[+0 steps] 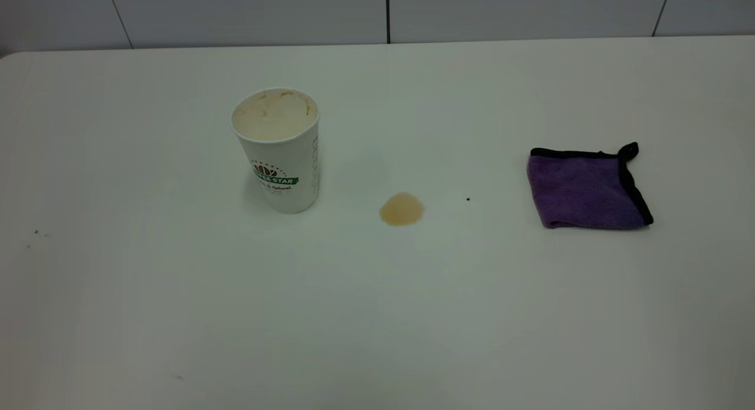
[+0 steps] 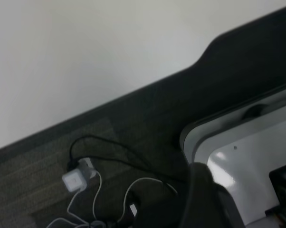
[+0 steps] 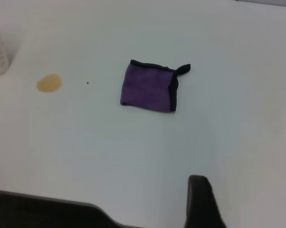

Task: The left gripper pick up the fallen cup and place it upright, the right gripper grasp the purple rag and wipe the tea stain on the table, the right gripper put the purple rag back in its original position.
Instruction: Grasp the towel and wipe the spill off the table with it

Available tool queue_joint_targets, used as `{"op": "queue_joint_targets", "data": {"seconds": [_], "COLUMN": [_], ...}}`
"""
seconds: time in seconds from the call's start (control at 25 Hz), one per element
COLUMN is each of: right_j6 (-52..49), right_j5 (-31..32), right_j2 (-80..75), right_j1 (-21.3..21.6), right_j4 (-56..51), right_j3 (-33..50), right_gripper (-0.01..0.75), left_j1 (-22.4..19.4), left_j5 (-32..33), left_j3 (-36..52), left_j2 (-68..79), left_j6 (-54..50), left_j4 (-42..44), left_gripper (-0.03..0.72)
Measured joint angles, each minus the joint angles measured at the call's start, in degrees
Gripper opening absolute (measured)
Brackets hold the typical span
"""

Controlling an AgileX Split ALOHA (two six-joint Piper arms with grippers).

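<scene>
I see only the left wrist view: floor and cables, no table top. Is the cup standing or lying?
Observer: The cup stands upright on the table, mouth up.
Operator: Is the stain wiped?
Observer: No. The tea stain lies between the cup and the purple rag.
Operator: Does the right gripper hold the rag?
Observer: No. The right gripper is apart from the rag, which lies folded and alone.

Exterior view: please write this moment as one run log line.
cup: upright | tea stain: unwiped | purple rag: folded, untouched | both grippers: out of exterior view
</scene>
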State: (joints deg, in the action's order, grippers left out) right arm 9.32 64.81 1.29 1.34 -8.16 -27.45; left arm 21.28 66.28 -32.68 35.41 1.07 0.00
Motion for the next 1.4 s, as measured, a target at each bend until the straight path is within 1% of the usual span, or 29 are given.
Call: {"op": "queue_joint_targets", "data": {"seconds": [0.16, 0.4, 0.52, 0.64, 0.92, 1.04, 1.16, 1.4], "right_j6": [0.0, 0.0, 0.0, 0.0, 0.0, 0.0, 0.0, 0.0], "right_j5": [0.0, 0.0, 0.0, 0.0, 0.0, 0.0, 0.0, 0.0], "right_j2": [0.0, 0.0, 0.0, 0.0, 0.0, 0.0, 0.0, 0.0], "right_j1": [0.0, 0.0, 0.0, 0.0, 0.0, 0.0, 0.0, 0.0], "right_j4": [0.0, 0.0, 0.0, 0.0, 0.0, 0.0, 0.0, 0.0], "right_j3": [0.0, 0.0, 0.0, 0.0, 0.0, 0.0, 0.0, 0.0], "right_gripper": [0.498, 0.498, 0.498, 0.498, 0.498, 0.498, 0.498, 0.498], "left_j1": [0.0, 0.0, -0.9, -4.2, -15.6, -19.0, -20.8, -21.3], "left_j5": [-1.9, -2.6, -2.6, -2.5, -2.3, -2.1, -1.9, -1.4], "left_j3": [4.7, 4.8, 4.8, 4.8, 4.8, 4.8, 4.8, 4.8], "left_j2": [-5.3, -11.7, -15.6, -19.1, -26.6, -30.1, -33.5, -36.5], "left_j6": [-0.1, -0.1, -0.1, -0.1, -0.1, -0.1, -0.1, -0.1], "left_j4": [0.5, 1.1, 1.1, 1.1, 1.1, 1.1, 1.1, 1.1], "left_gripper": [0.516, 0.516, 0.516, 0.516, 0.516, 0.516, 0.516, 0.516]}}
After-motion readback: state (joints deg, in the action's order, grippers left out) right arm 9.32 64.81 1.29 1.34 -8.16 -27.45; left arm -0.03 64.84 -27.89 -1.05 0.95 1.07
